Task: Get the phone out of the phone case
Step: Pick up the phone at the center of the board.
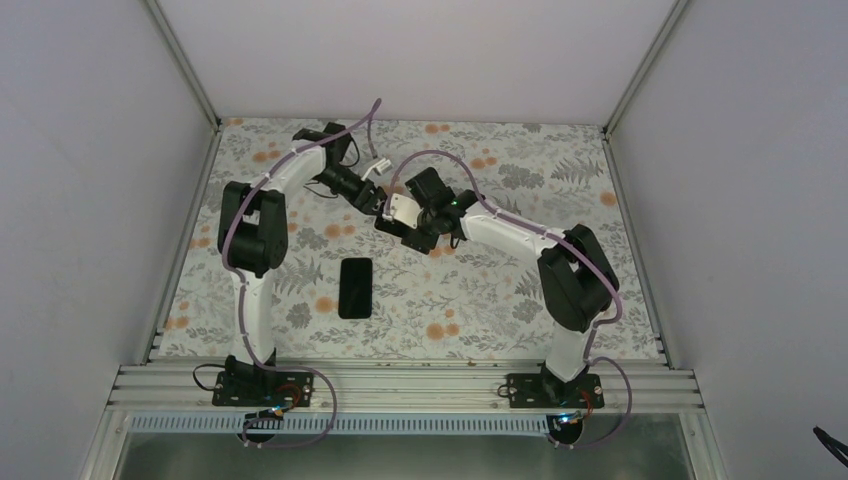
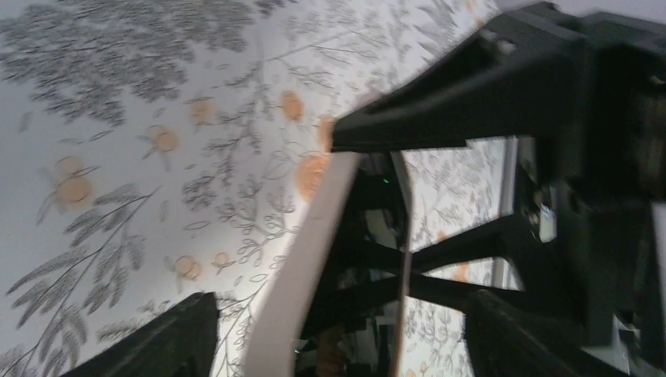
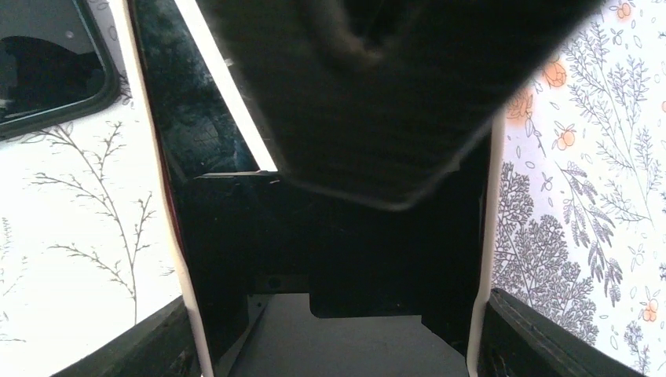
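Note:
A second black phone [image 1: 355, 287] lies flat on the floral table, screen up, in front of both arms. It also shows at the top left of the right wrist view [image 3: 47, 67]. The white phone case [image 1: 401, 210], with the phone still in it, is held in the air behind it. My right gripper [image 1: 412, 222] is shut across the case's width, with its white side rims [image 3: 482, 259] against the fingers. My left gripper [image 1: 382, 203] is open, its fingers [image 2: 161, 339] well apart on either side of the case's edge [image 2: 302, 259] and not pressing it.
The left gripper's dark body [image 3: 369, 86] fills the upper part of the right wrist view, close over the case. The floral table cover [image 1: 480, 300] spreads around the second phone. White walls stand on three sides, and a metal rail [image 1: 400, 385] runs along the near edge.

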